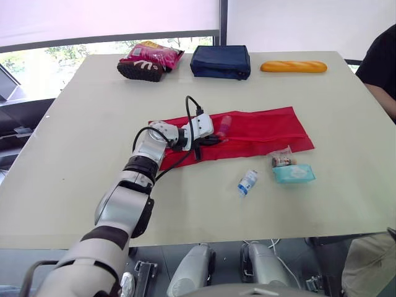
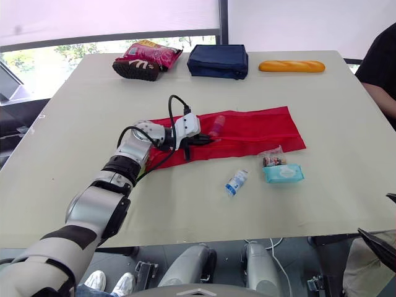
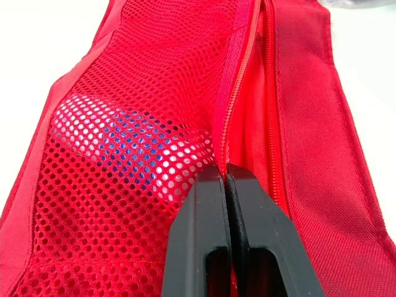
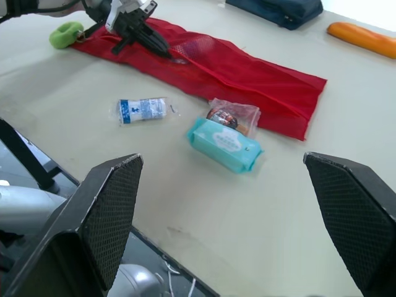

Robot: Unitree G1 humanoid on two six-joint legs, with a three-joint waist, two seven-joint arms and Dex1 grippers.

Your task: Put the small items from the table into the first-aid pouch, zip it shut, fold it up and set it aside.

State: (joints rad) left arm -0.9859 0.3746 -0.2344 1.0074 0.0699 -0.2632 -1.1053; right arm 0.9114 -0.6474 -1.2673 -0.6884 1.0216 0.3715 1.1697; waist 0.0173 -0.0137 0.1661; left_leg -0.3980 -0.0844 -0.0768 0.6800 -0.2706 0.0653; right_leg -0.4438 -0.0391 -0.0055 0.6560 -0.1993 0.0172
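Observation:
The red first-aid pouch (image 1: 260,131) lies unfolded flat across the middle of the table. My left gripper (image 1: 213,140) rests on its left half, its fingers (image 3: 204,235) shut right on the zipper line beside the mesh pocket. A white and blue item (image 3: 124,145) shows through the mesh. In front of the pouch on the table lie a small white and blue wrapped bandage roll, a teal tissue pack (image 1: 294,173) and a clear packet (image 1: 283,158). My right gripper (image 4: 221,158) hovers open off the table's near right, short of these items.
Along the far edge sit a snack bag (image 1: 150,60), a navy case (image 1: 220,61) and a bread loaf (image 1: 293,66). A person (image 1: 382,68) sits at the right side. A green loop (image 4: 66,34) lies at the pouch's left end.

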